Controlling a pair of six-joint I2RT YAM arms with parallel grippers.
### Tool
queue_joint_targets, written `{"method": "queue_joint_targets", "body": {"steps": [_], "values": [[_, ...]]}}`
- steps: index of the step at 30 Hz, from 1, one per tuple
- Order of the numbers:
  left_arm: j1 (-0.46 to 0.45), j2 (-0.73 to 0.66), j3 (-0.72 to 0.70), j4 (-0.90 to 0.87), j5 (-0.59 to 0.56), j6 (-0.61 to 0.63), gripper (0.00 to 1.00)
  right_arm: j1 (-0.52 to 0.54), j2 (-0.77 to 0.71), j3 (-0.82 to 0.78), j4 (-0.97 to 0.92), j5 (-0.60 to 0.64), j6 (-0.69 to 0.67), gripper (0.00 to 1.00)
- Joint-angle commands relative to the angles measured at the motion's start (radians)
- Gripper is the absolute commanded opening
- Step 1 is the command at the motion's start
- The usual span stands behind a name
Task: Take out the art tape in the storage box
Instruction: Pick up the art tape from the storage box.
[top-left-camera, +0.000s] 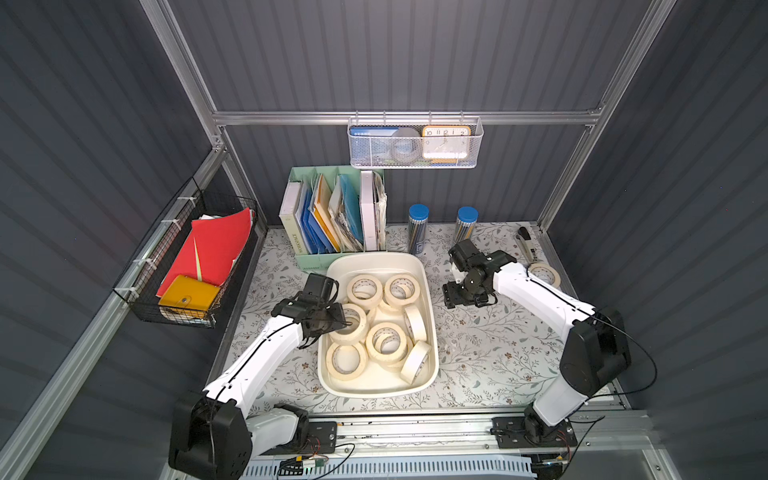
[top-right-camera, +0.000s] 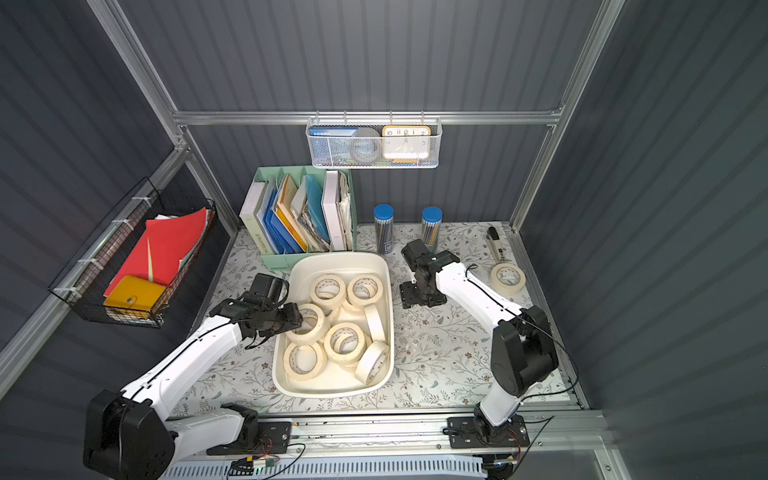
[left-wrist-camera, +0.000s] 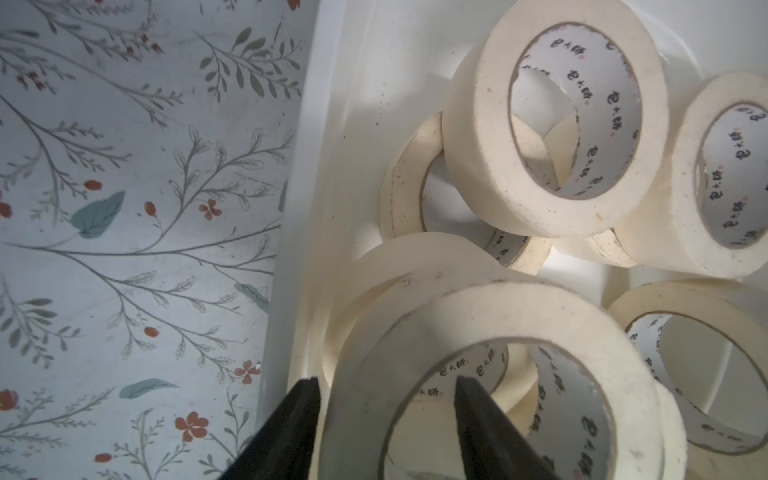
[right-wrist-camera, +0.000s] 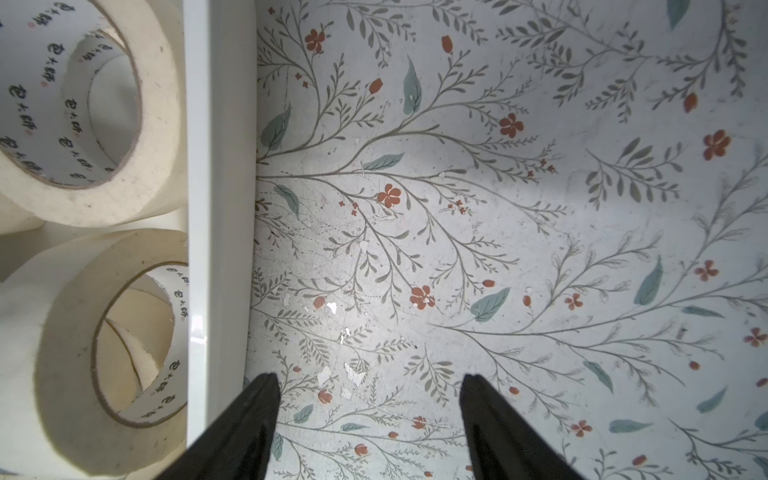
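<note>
The left gripper (left-wrist-camera: 386, 380): jaws straddle the wall of one art tape roll (left-wrist-camera: 498, 316), with one finger outside the ring and one inside its core. Whether they pinch it cannot be told. This roll lies flat, hole upward, on top of another against the left wall of the storage box (top-left-camera: 376, 257).

The right gripper (right-wrist-camera: 370, 376): jaws spread with nothing between them, over the bare floral worktop (right-wrist-camera: 498, 208) just right of the box.

The box's long axis runs near to far, mid-worktop. Seven rolls can be counted inside in both top views:
- five lie flat or nearly flat;
- one (top-left-camera: 415, 323) stands on edge along the right wall;
- one (top-left-camera: 415, 361) leans in the near right corner.

Further rolls beneath are partly covered, so the total is uncertain.

One more roll (top-left-camera: 545, 274) lies flat at far right, near a stapler (top-left-camera: 525, 245).

Behind the box stand one mint-green file organiser (top-left-camera: 316, 262) and two blue-capped pencil tubes (top-left-camera: 417, 228).
</note>
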Motion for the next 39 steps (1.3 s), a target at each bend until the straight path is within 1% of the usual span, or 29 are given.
{"method": "queue_joint_targets", "body": {"steps": [1,4,5,7,9,10,12,14,16,19,22,26,32,35,37,39], "values": [[0.005,0.018,-0.010,0.043,0.027,-0.005,0.45,0.008,-0.001,0.006,-0.025,0.002,-0.002,0.75],[0.005,0.025,0.029,0.035,0.019,0.004,0.30,0.027,-0.015,0.007,-0.039,0.006,0.008,0.75],[0.005,0.028,0.048,0.030,0.014,0.009,0.27,0.044,-0.021,0.014,-0.044,0.005,0.012,0.74],[0.005,0.039,0.097,0.027,0.012,0.024,0.21,0.091,-0.034,0.036,-0.050,-0.007,0.023,0.75],[0.005,0.059,0.144,0.032,0.001,0.055,0.17,0.143,-0.036,0.078,-0.057,-0.016,0.034,0.75],[0.004,0.072,0.168,0.039,-0.011,0.064,0.17,0.171,-0.036,0.105,-0.062,-0.016,0.040,0.74],[0.002,0.099,0.205,0.058,0.009,0.074,0.16,0.214,-0.034,0.154,-0.056,-0.022,0.058,0.75],[-0.006,0.132,0.237,0.073,0.017,0.082,0.15,0.248,-0.028,0.196,-0.019,-0.062,0.078,0.75],[-0.030,0.164,0.272,0.083,0.005,0.088,0.15,0.278,-0.013,0.222,0.063,-0.115,0.100,0.74],[-0.064,0.196,0.304,0.106,0.008,0.089,0.15,0.306,0.022,0.249,0.189,-0.158,0.137,0.74],[-0.085,0.207,0.324,0.116,0.000,0.077,0.15,0.312,0.079,0.312,0.239,-0.164,0.161,0.74],[-0.102,0.200,0.334,0.132,-0.007,0.069,0.15,0.315,0.167,0.397,0.236,-0.167,0.152,0.73],[-0.117,0.197,0.339,0.142,-0.013,0.064,0.15,0.315,0.302,0.524,0.150,-0.134,0.132,0.71],[-0.119,0.194,0.340,0.141,-0.013,0.067,0.16,0.315,0.328,0.540,0.135,-0.103,0.129,0.65],[-0.119,0.191,0.340,0.141,-0.013,0.070,0.17,0.315,0.333,0.545,0.126,-0.088,0.128,0.49],[-0.120,0.189,0.340,0.140,-0.014,0.073,0.24,0.316,0.329,0.545,0.122,-0.065,0.131,0.21]]}}
